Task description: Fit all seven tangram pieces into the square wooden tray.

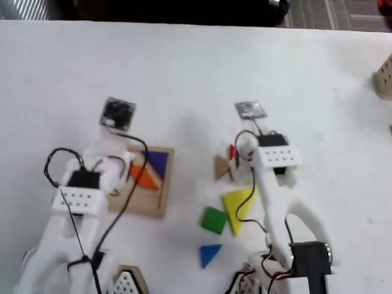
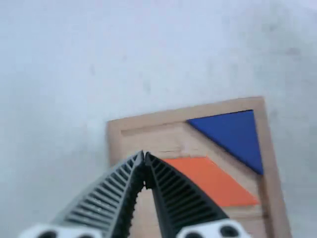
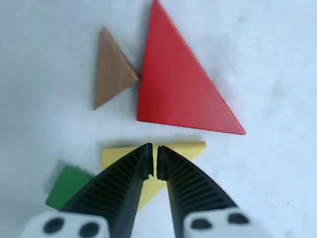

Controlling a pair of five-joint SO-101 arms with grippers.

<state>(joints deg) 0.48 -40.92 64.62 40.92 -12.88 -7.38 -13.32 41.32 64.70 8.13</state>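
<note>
The square wooden tray (image 2: 148, 130) holds a blue triangle (image 2: 233, 136) and an orange piece (image 2: 208, 181). My left gripper (image 2: 144, 163) hangs shut over the tray's bare part, holding nothing. In the high view the tray (image 1: 160, 205) lies under the left arm. Right of it lie loose pieces: a brown triangle (image 1: 222, 166), a red triangle (image 1: 232, 152), a yellow triangle (image 1: 239, 205), a green square (image 1: 214, 219) and a small blue triangle (image 1: 209, 254). My right gripper (image 3: 152, 161) is shut and holds nothing, over the yellow triangle (image 3: 183, 147), just short of the red triangle (image 3: 176, 87) and the brown triangle (image 3: 111, 69).
A perforated wooden block (image 1: 384, 76) stands at the table's right edge. Another perforated wooden piece (image 1: 127, 282) sits at the near edge between the arms. The white table stretches open behind both arms.
</note>
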